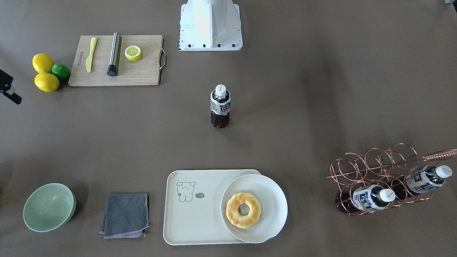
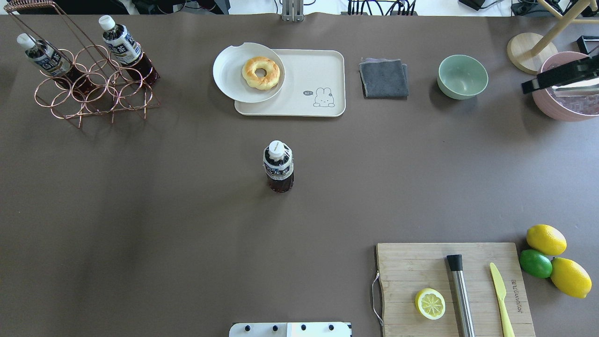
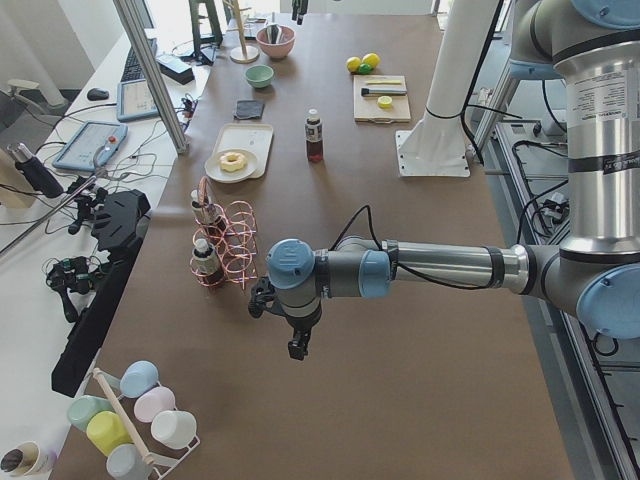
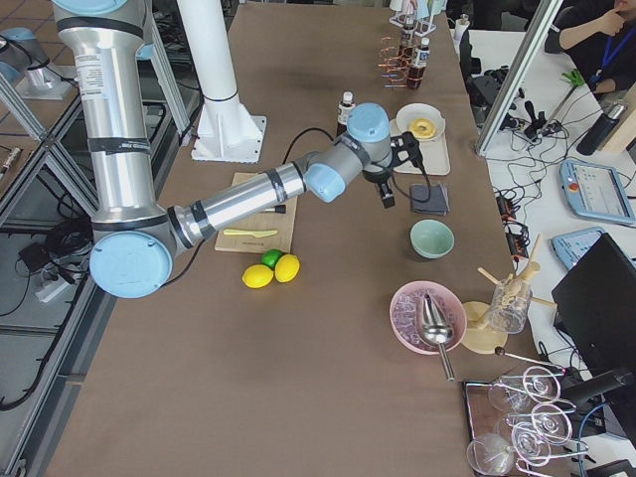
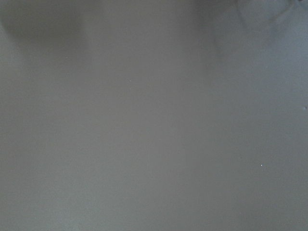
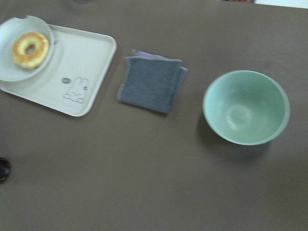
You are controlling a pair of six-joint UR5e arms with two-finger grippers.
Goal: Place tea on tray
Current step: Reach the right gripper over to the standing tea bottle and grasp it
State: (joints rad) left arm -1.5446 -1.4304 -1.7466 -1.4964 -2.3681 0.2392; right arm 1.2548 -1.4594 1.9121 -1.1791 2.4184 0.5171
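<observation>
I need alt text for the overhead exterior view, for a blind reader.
A tea bottle stands upright alone at the middle of the brown table, apart from the cream tray, where a white plate with a doughnut overlaps one end.

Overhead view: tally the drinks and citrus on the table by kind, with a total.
Tea bottles: 3 (one standing mid-table, two in the wire rack)
Whole lemons: 2
Lime: 1
Lemon half: 1
Total: 7
</observation>
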